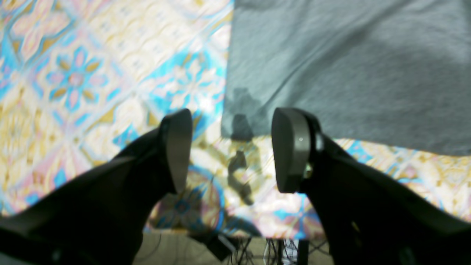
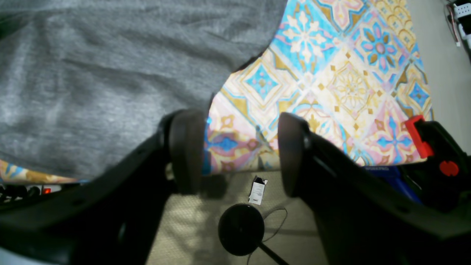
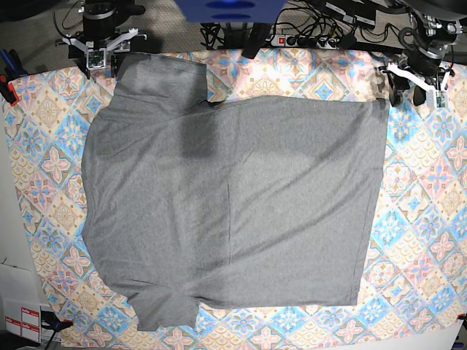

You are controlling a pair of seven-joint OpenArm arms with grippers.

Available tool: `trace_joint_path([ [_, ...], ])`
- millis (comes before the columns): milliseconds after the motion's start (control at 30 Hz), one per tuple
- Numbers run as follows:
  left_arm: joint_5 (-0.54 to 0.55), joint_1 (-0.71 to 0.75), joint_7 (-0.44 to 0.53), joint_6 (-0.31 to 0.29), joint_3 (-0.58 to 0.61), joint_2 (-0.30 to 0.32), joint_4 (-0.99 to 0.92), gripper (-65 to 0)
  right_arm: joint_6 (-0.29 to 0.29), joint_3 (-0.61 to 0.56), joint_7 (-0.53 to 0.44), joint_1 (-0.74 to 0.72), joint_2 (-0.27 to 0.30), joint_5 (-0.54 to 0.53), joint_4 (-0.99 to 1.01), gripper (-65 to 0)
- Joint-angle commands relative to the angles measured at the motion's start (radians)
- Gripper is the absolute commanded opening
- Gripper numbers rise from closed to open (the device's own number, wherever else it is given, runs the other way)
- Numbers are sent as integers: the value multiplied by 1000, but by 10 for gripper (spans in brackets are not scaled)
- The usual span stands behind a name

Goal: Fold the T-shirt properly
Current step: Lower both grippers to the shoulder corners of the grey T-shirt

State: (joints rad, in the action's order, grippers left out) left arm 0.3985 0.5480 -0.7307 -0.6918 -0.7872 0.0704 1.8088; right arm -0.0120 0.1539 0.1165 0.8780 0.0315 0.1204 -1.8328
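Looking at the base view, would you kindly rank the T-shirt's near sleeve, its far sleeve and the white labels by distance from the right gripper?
From the right gripper:
1. Sleeve at the top left of the T-shirt, just beside the gripper.
2. Sleeve at the bottom, across the cloth.
3. White labels, bottom-left corner, about as far; too close to call.

Both arms sit at the far edge of the counter, well apart, one toward each far corner. The left claw has its two dark, rounded fingers about half open with nothing between them (the wrist view is soft with blur). The right claw is likewise parted, its fingers gripping nothing. From the base view, the left claw and right claw both point down toward the counter.
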Motion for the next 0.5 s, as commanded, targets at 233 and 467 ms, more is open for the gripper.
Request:
trace_joint_path([
  [233, 10, -82, 13, -6, -5, 118, -321, -315, 8, 3, -25, 10, 5, -1, -14, -325],
  [467, 9, -116, 13, -6, -5, 118, -344, -313, 8, 3, -22, 10, 5, -1, -12, -325],
])
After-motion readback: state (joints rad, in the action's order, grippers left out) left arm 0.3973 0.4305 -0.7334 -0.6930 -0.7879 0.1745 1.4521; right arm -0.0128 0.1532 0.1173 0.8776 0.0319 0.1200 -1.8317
